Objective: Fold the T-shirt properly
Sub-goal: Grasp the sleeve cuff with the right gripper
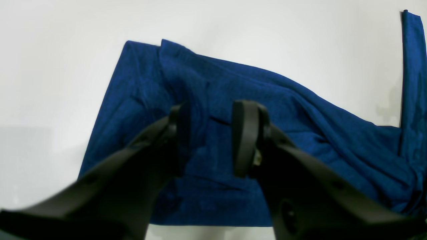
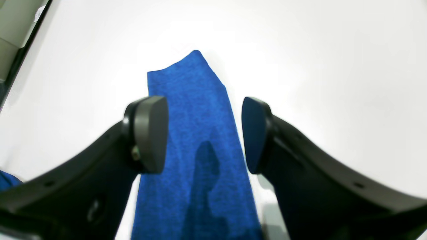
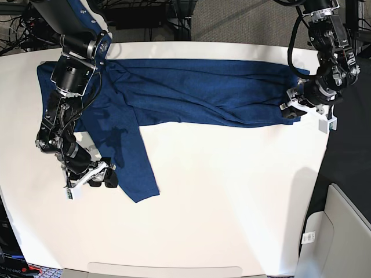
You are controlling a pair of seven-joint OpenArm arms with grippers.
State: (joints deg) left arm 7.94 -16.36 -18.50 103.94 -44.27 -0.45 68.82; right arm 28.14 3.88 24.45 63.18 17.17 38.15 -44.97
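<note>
The T-shirt (image 1: 233, 110) fills the left wrist view, the left gripper (image 1: 210, 136) spread over its folds, perhaps touching them. In the right wrist view the right gripper (image 2: 203, 133) gapes wide above a sleeve. The base view shows the shirt along the tabletop's (image 3: 232, 197) far edge.

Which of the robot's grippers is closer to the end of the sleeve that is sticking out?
Right. The right gripper hovers open just beside the sleeve's end. The left gripper is at the far end of the T-shirt, across the table.
</note>
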